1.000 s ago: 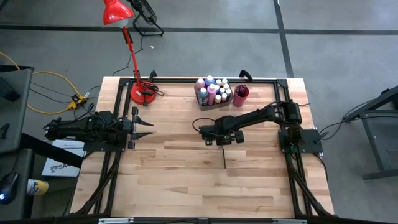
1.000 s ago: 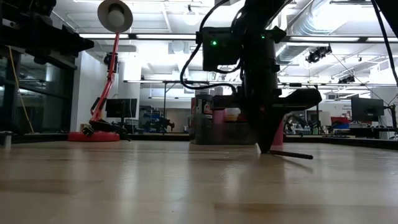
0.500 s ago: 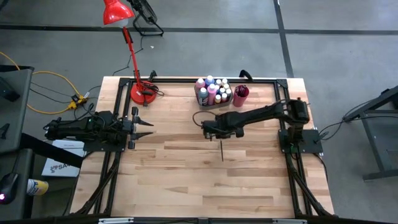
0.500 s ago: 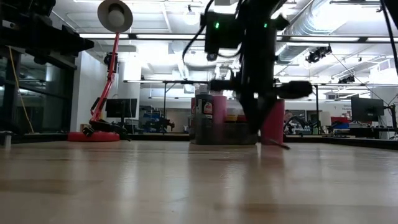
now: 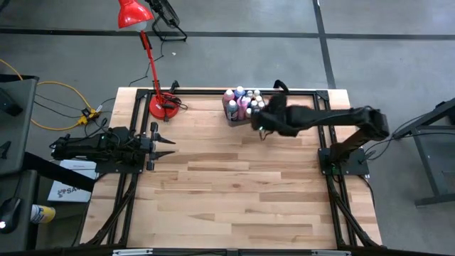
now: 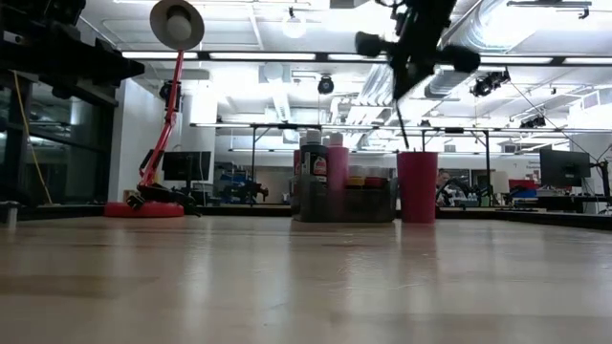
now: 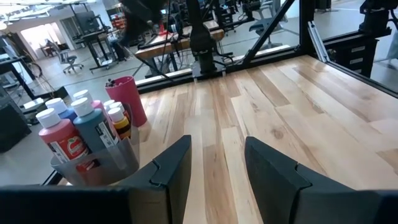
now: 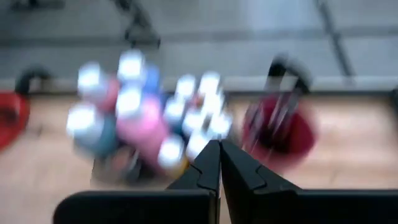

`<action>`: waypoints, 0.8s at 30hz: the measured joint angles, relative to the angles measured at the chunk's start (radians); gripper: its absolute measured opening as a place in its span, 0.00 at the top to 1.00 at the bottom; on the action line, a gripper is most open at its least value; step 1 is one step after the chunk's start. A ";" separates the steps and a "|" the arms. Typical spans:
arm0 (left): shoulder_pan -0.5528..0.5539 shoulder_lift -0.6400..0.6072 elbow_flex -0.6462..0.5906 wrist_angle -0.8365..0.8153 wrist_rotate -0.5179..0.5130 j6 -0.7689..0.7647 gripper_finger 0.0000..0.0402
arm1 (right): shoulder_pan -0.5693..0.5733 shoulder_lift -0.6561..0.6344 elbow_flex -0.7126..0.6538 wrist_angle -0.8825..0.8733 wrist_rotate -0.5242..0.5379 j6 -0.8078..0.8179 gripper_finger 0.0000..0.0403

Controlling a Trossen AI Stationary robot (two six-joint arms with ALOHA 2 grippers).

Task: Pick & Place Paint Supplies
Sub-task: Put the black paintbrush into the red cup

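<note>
My right gripper (image 6: 409, 69) is raised high over the table's far right, shut on a thin dark paintbrush (image 6: 403, 119). The brush's lower end shows just above the rim of the red cup (image 6: 418, 186), which holds other brushes (image 8: 273, 115). Beside the cup, the grey bin (image 5: 242, 108) is packed with paint bottles (image 8: 149, 118). In the high view the right gripper (image 5: 262, 126) covers the cup. My left gripper (image 5: 165, 147) waits open at the table's left edge, with nothing between its fingers (image 7: 174, 168). My right gripper holds the paintbrush by its upper end (image 6: 399, 94), pinched between the two shut fingers. The brush hangs below the fingers, almost upright and clear of the table. The wrist view does not show the place of contact.
A red desk lamp (image 5: 162, 107) stands at the far left of the table. A black frame (image 5: 313, 92) runs along the table's far and side edges. The wooden tabletop (image 5: 234, 199) lies bare across its middle and near half.
My right gripper, shut on the paintbrush, has risen from the table's middle and swung toward the far right, over the red cup and bin, turning as it went. The brush lay on the table, then came up by one end, and now hangs clear.
</note>
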 joint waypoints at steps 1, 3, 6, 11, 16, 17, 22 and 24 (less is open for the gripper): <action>0.000 0.000 0.000 -0.002 0.000 0.000 0.64 | -0.014 -0.021 0.000 -0.001 0.046 -0.024 0.99; 0.000 0.000 0.000 -0.008 0.000 0.000 0.64 | -0.045 -0.059 0.000 -0.001 0.120 -0.080 0.99; 0.000 0.001 0.000 -0.025 0.000 0.000 0.64 | -0.094 -0.103 0.000 0.022 0.194 -0.173 0.99; 0.000 0.001 0.000 -0.026 0.000 0.000 0.64 | -0.166 -0.127 0.001 0.125 0.231 -0.373 0.99; 0.000 0.001 0.000 -0.031 0.000 0.000 0.64 | -0.229 -0.112 0.001 0.222 0.209 -0.511 0.99; 0.000 0.001 0.000 -0.034 0.000 0.000 0.64 | -0.240 -0.110 0.001 0.225 0.214 -0.519 0.99; 0.000 0.001 0.000 -0.045 0.000 0.000 0.64 | -0.287 -0.098 0.001 0.230 0.226 -0.523 0.99; 0.000 0.001 0.000 -0.044 0.000 0.000 0.64 | -0.299 -0.093 0.001 0.232 0.218 -0.526 0.99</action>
